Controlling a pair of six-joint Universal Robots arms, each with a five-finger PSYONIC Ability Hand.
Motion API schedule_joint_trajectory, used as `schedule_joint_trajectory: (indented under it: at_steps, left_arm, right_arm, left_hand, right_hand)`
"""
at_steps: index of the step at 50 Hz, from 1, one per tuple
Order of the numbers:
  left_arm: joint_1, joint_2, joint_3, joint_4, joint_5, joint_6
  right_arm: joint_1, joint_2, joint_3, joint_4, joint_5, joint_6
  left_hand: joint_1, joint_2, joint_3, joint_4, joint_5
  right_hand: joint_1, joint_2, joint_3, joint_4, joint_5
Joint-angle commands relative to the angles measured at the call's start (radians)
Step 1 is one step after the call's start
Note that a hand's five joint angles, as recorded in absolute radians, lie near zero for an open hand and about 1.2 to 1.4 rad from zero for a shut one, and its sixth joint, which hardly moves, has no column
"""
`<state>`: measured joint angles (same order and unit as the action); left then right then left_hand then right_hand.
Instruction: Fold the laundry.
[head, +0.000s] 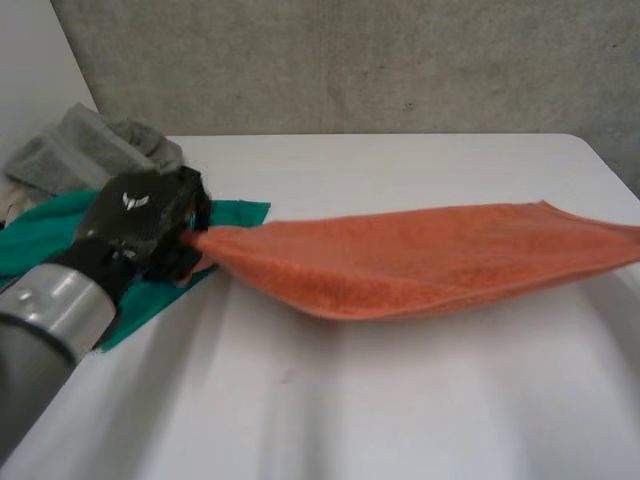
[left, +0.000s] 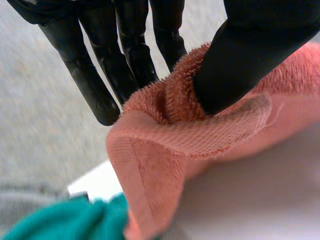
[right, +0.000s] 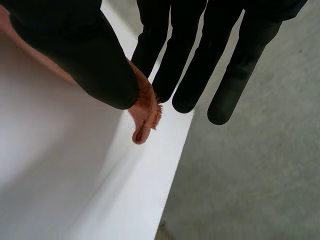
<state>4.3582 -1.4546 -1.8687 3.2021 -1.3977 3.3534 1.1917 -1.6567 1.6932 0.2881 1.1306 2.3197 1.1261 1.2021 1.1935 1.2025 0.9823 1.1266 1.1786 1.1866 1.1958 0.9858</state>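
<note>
Robot's left hand (head: 140, 225) pinches one corner of the orange towel (head: 420, 255) between thumb and fingers, and the right hand (right: 90, 55) nips the far end likewise. It hangs stretched between them, sagging over the white surface (head: 400, 400). A green cloth (head: 238, 212) and a grey towel (head: 90, 150) lie by the left hand.

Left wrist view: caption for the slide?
Left hand pinching one end of the orange towel between thumb and fingers; green cloth nearby.
</note>
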Motion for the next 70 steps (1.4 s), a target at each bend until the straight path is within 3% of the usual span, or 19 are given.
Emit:
schedule_joint_trajectory:
  at_steps: [1,4,9,16,22,28,32,35,37,43,51,56,64,70]
  left_arm:
    - [0.0,0.036,-0.058,-0.356,0.025,0.228]
    - [0.001,-0.002,-0.069,-0.36,0.035,0.29]
    - [0.012,-0.186,-0.003,-0.182,0.036,0.336]
    - [-0.003,-0.39,0.186,0.01,0.028,0.333]
    - [-0.014,-0.552,0.511,0.175,0.02,0.322]
    - [-0.005,-0.624,0.77,0.444,-0.012,0.224]
    - [0.029,-0.645,0.896,0.582,-0.118,0.025]
    - [0.058,-0.641,0.916,0.57,-0.142,-0.067]
    - [0.069,-0.639,0.908,0.535,-0.115,-0.123]
    - [0.069,-0.642,0.813,0.461,-0.032,-0.126]
    - [0.063,-0.653,0.623,0.38,-0.029,-0.106]
    - [0.06,-0.678,0.487,0.288,-0.029,-0.002]
    - [0.049,-0.627,0.272,0.162,-0.029,0.196]
    - [0.046,-0.434,0.093,-0.046,-0.029,0.325]
  right_arm:
    - [-0.029,-0.003,0.002,0.381,0.018,-0.402]
    - [-0.024,0.052,0.0,0.362,0.017,-0.386]
    - [0.075,0.185,-0.044,0.214,0.043,-0.278]
    - [0.256,0.38,-0.212,-0.022,0.24,-0.137]
    - [0.328,0.443,-0.41,-0.266,0.324,-0.014]
    - [0.342,0.442,-0.543,-0.681,0.336,0.229]
    - [0.341,0.433,-0.556,-0.846,0.369,0.296]
    - [0.35,0.428,-0.561,-0.843,0.383,0.294]
    - [0.353,0.428,-0.561,-0.834,0.377,0.294]
    - [0.365,0.457,-0.515,-0.758,0.318,0.297]
    - [0.368,0.563,-0.426,-0.626,0.268,0.284]
    - [0.367,0.63,-0.368,-0.492,0.265,0.196]
    - [0.358,0.621,-0.23,-0.276,0.267,-0.043]
    - [0.335,0.434,-0.103,-0.035,0.323,-0.158]
  left_hand:
    - [0.27,0.194,0.203,0.194,0.239]
    - [0.27,0.194,0.203,0.194,0.239]
    - [0.27,0.194,0.203,0.194,0.239]
    - [0.27,0.194,0.203,0.194,0.239]
    - [0.27,0.194,0.203,0.194,0.239]
    - [0.27,0.194,0.203,0.194,0.239]
    - [0.27,0.194,0.203,0.194,0.239]
    - [0.27,0.194,0.203,0.194,0.239]
    - [0.27,0.194,0.203,0.194,0.239]
    - [0.27,0.194,0.203,0.194,0.239]
    - [0.27,0.194,0.203,0.194,0.239]
    - [0.27,0.194,0.203,0.194,0.239]
    - [0.27,0.194,0.203,0.194,0.239]
    - [0.27,0.194,0.203,0.194,0.239]
  right_hand:
    - [0.27,0.218,0.21,0.2,0.236]
    - [0.27,0.218,0.21,0.2,0.236]
    - [0.27,0.218,0.21,0.2,0.236]
    - [0.27,0.218,0.21,0.2,0.236]
    - [0.27,0.218,0.21,0.2,0.236]
    - [0.27,0.218,0.21,0.2,0.236]
    - [0.27,0.218,0.21,0.2,0.236]
    - [0.27,0.218,0.21,0.2,0.236]
    - [0.27,0.218,0.21,0.2,0.236]
    - [0.27,0.218,0.21,0.2,0.236]
    - [0.27,0.218,0.21,0.2,0.236]
    - [0.27,0.218,0.21,0.2,0.236]
    - [0.27,0.218,0.21,0.2,0.236]
    - [0.27,0.218,0.21,0.2,0.236]
